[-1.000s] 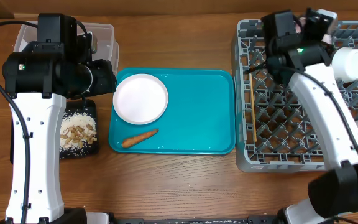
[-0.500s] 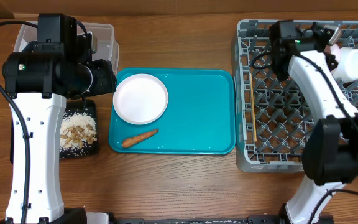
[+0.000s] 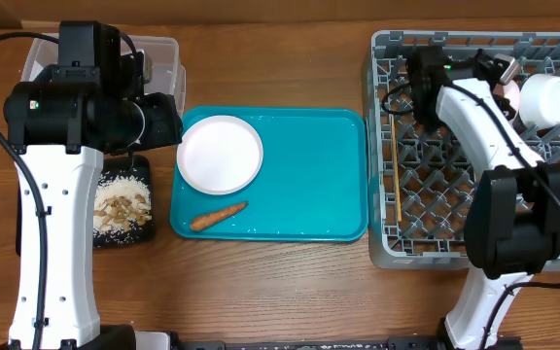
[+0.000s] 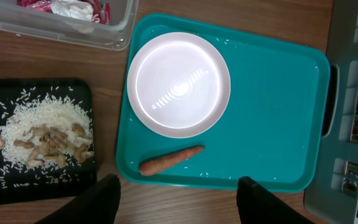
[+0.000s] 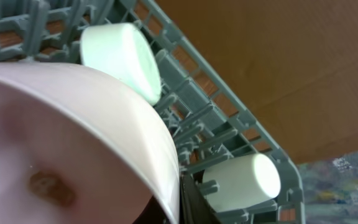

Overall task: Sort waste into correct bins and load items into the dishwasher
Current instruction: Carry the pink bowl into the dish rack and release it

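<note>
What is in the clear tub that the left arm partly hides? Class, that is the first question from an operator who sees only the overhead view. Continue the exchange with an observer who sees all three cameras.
Observer: The left wrist camera shows a red wrapper and a white tissue inside the tub.
Operator: Is the left gripper carrying anything?
Observer: No. It is open, with nothing between the jaws.
Operator: What is the right gripper doing over the rack?
Observer: It is shut on the rim of the pale-pink bowl, and the right wrist camera shows a brownish spot inside the bowl.
</note>
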Robot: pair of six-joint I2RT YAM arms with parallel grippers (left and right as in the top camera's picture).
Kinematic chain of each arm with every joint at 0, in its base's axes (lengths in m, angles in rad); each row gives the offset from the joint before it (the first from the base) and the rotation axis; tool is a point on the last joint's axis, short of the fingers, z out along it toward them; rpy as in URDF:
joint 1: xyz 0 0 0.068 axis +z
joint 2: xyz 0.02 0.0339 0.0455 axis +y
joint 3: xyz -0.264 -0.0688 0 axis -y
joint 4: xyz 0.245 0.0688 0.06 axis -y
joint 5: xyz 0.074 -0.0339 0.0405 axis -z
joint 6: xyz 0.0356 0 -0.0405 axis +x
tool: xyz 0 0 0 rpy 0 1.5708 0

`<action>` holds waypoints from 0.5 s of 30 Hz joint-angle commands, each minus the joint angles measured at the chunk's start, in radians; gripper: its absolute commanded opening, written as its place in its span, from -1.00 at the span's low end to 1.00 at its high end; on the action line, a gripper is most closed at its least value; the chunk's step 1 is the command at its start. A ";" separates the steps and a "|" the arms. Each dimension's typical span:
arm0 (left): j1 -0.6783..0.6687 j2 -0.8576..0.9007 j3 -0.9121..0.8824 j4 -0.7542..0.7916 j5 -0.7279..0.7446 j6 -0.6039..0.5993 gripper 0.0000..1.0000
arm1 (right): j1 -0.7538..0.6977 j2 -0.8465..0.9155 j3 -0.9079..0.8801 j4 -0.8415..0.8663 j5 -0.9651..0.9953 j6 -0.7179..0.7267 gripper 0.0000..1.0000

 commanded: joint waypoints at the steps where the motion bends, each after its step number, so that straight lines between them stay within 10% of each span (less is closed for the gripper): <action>1: 0.005 -0.011 0.014 0.003 -0.013 -0.020 0.28 | 0.026 0.021 -0.002 -0.019 -0.070 0.011 -0.92; 15: 0.005 -0.011 0.014 0.003 -0.013 -0.020 0.28 | 0.044 0.009 -0.002 -0.059 -0.203 0.007 -0.92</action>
